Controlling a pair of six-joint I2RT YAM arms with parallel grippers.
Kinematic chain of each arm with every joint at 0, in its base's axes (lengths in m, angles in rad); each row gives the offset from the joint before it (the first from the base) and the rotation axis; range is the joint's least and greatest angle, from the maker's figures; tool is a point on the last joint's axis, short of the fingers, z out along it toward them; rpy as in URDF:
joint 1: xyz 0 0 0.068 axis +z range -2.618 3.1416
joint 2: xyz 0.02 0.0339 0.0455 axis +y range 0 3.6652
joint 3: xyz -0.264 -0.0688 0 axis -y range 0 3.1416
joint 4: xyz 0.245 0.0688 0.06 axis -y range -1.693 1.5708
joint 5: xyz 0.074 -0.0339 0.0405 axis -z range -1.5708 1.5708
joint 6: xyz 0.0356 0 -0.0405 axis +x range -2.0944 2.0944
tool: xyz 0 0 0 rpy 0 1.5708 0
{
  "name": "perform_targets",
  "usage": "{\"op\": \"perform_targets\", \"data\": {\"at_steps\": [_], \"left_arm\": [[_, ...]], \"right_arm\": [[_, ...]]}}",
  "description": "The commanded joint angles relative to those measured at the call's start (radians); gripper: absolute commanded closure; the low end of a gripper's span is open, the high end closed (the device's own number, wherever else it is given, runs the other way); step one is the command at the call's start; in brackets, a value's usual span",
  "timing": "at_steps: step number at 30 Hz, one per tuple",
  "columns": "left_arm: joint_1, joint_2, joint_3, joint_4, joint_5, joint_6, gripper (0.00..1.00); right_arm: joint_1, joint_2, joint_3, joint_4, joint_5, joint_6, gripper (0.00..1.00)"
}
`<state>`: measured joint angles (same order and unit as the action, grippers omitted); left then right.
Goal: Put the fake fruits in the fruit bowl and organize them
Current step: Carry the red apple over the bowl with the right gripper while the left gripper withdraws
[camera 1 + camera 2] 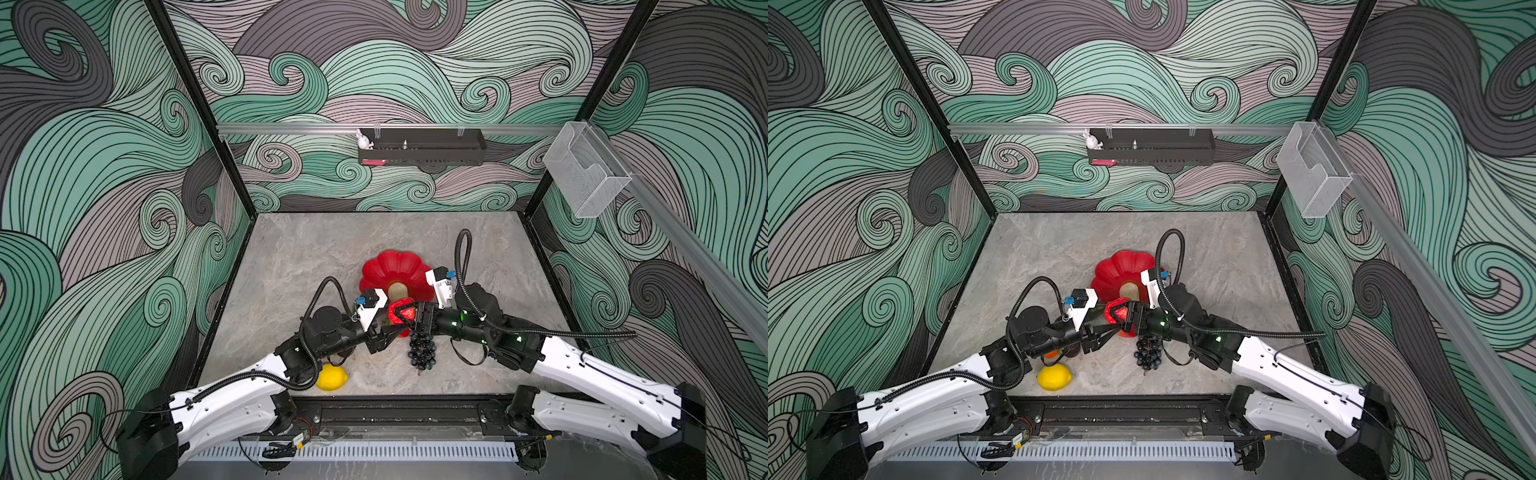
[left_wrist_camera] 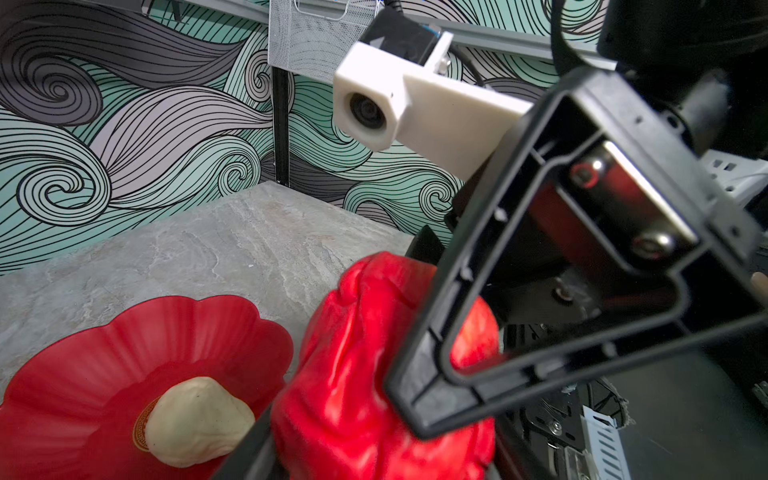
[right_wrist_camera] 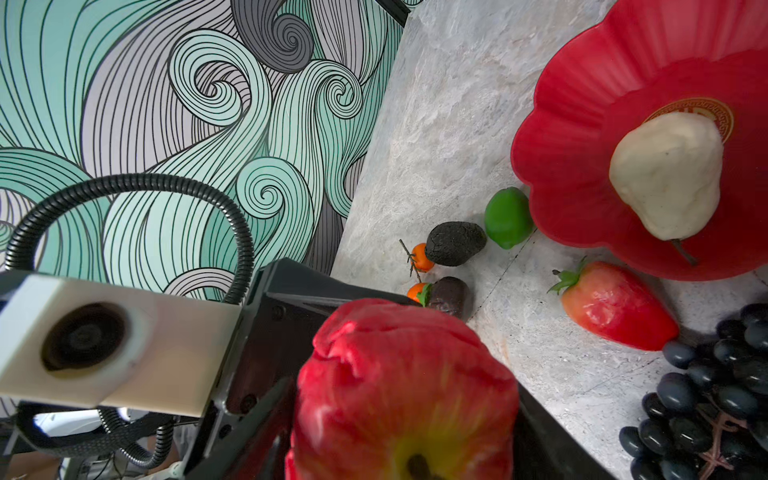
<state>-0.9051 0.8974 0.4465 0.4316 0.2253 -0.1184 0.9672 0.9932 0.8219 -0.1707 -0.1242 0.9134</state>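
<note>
Both grippers meet on a crumpled red apple (image 1: 402, 313) (image 1: 1119, 313) held in the air just in front of the red flower-shaped fruit bowl (image 1: 395, 266) (image 3: 582, 124). My left gripper (image 1: 395, 323) (image 2: 374, 457) is shut on the apple (image 2: 357, 374). From the other side, my right gripper (image 1: 410, 314) (image 3: 407, 440) has its fingers against the apple (image 3: 407, 386). A cream pear (image 1: 399, 289) (image 2: 195, 419) lies in the bowl. On the table lie a dark grape bunch (image 1: 423, 351), a lemon (image 1: 331, 377), a strawberry (image 3: 615, 307), a lime (image 3: 508, 218), two avocados (image 3: 455, 243) and two small oranges (image 3: 423, 257).
A black wall tray (image 1: 422, 151) with a white rabbit figure (image 1: 363, 140) hangs on the back rail. A silver-white mesh holder (image 1: 582, 174) hangs at the right wall. Patterned walls close the table on three sides. Both forearms cross the table's front.
</note>
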Motion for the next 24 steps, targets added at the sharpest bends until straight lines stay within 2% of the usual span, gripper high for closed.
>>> {"op": "perform_targets", "data": {"at_steps": [1,5,8,13,14,17,18,24], "left_arm": [[-0.008,-0.008,0.002,0.028,0.021,0.021,0.45],[-0.008,-0.027,0.009,-0.01,-0.017,0.015,0.35],[-0.009,-0.062,0.02,-0.081,-0.088,0.005,0.25],[-0.008,-0.169,0.023,-0.277,-0.334,-0.05,0.11],[-0.007,-0.196,0.017,-0.315,-0.415,-0.069,0.05],[-0.002,-0.249,0.009,-0.435,-0.707,-0.128,0.05],[0.003,-0.266,0.005,-0.473,-0.767,-0.134,0.04],[0.028,-0.33,-0.054,-0.536,-0.805,-0.125,0.04]], "right_arm": [[-0.002,-0.004,0.0,0.004,0.011,-0.027,0.32],[-0.001,0.004,0.019,-0.02,0.032,-0.065,0.38],[-0.001,0.015,0.051,-0.078,0.098,-0.143,0.41],[-0.013,0.096,0.131,-0.208,0.309,-0.358,0.43],[-0.028,0.124,0.144,-0.218,0.338,-0.396,0.43],[-0.073,0.225,0.184,-0.22,0.386,-0.473,0.43],[-0.084,0.264,0.201,-0.217,0.401,-0.496,0.44],[-0.14,0.478,0.318,-0.195,0.425,-0.593,0.44]]}}
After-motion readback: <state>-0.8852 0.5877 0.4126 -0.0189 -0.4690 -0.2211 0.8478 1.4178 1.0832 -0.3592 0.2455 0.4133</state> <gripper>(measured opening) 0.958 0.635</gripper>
